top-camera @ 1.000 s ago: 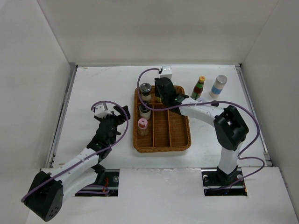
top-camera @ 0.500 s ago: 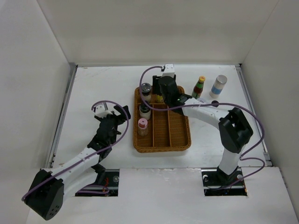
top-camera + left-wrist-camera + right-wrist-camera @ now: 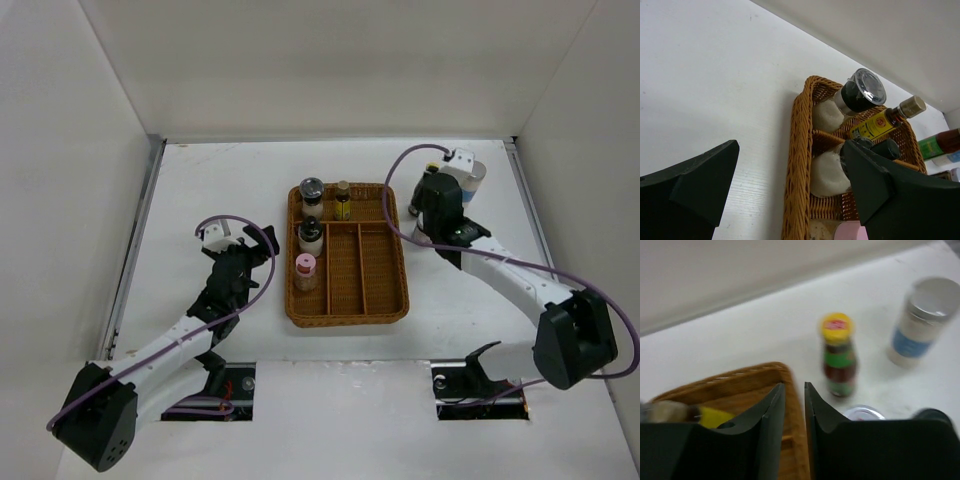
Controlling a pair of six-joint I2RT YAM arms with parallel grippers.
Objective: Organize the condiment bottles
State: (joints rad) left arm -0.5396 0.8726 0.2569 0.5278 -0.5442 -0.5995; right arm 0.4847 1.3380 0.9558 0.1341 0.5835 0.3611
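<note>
The brown wicker tray (image 3: 385, 300) holds a silver-lidded jar (image 3: 312, 189), a tan-capped yellow-label bottle (image 3: 343, 200), a black-capped jar (image 3: 311, 233) and a pink-capped jar (image 3: 305, 268). My right gripper (image 3: 428, 200) hovers right of the tray and covers the yellow-capped bottle from above. In the right wrist view, its jaws (image 3: 794, 386) stand almost together with nothing between them. The yellow-capped green-label bottle (image 3: 839, 355) stands just beyond them, and the blue-labelled white bottle (image 3: 921, 322) is further right. My left gripper (image 3: 262, 256) is open and empty, left of the tray (image 3: 799, 150).
A silver-rimmed cap (image 3: 864, 413) and a dark cap (image 3: 932, 415) show low behind my right finger. White walls enclose the table on three sides. The tray's middle and right compartments (image 3: 370, 270) hold nothing.
My right gripper has left the tan-capped bottle standing in the tray's back compartment. It has swung right, to over the bottles outside the tray. The left arm has not moved.
</note>
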